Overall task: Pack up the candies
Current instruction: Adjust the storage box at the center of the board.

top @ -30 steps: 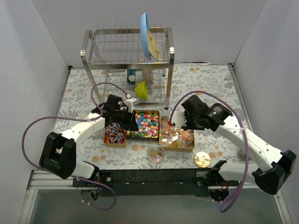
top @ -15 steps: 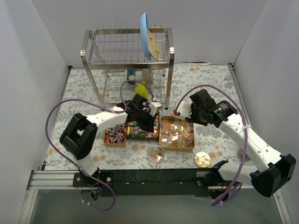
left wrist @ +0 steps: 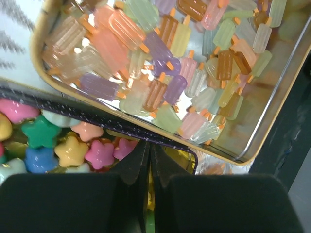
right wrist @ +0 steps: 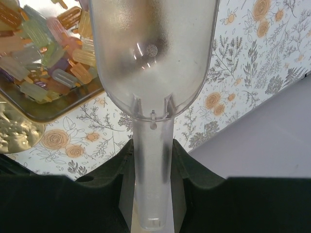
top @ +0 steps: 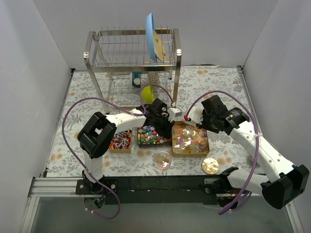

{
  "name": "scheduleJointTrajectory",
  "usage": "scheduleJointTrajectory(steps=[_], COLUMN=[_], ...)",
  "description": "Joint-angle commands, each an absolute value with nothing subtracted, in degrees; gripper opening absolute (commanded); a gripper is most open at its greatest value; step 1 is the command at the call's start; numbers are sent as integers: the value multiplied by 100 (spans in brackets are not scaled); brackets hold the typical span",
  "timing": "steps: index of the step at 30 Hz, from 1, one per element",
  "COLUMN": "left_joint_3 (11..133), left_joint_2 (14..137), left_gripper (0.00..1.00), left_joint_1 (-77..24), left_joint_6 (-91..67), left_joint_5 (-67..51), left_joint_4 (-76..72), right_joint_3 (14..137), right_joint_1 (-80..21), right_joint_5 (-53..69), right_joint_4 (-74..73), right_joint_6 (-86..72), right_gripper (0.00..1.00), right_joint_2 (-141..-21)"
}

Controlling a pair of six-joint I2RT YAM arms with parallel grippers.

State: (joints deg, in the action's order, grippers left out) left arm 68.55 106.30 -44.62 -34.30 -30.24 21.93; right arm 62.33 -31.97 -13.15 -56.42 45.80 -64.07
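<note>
Three open tins stand side by side. The left tin (top: 119,141) holds red-blue-white striped candies. The dark middle tin (top: 139,141) holds pastel candies (top: 152,135), star-shaped in the left wrist view (left wrist: 73,148). The gold right tin (top: 206,145) holds translucent orange, yellow and pink candies (top: 190,138), also in the left wrist view (left wrist: 160,73). My left gripper (top: 168,126) is shut, its tips (left wrist: 148,145) at the middle tin's rim beside the gold tin. My right gripper (top: 198,121) is shut on the handle of a clear, empty plastic scoop (right wrist: 151,63) above the gold tin's far edge.
A small clear cup (top: 162,160) stands in front of the tins. A round gold lid (top: 210,165) lies near the front right. A metal dish rack (top: 131,58) with a blue plate and a green bowl stands behind the tins.
My left gripper has swung right from the left part to the right end of the middle tin. The gold tin has shifted slightly right, and my right gripper with it.
</note>
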Motion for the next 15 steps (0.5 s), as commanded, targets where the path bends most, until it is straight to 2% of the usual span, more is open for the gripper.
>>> scheduleJointTrajectory(steps=[1,9,13,15], left_joint_3=[7689,8701,8553,8394], left_joint_2=[10959,11540,11173,10874], left_gripper=[0,0,0,4], left_joint_1=[-4526,-4526,-4456,-4316], left_joint_6=[-3577,-3410,-3217,-3182], left_joint_5=[-3076,-3191,-3147,-3190], left_joint_4=[1872,2056,2424,2574], right_joint_3=[6231,6187,6231,6258], right_joint_1=[-3120,-3032,-3032,-3023], right_joint_5=[-1274,-1292,-1257,-1213], right_joint_4=[-5405,-5405,-5440,-5502], right_joint_6=[4544,4553,4597,4693], right_gripper=[1,1,1,1], right_joint_2=[-6249,-6170,-6187,-6249])
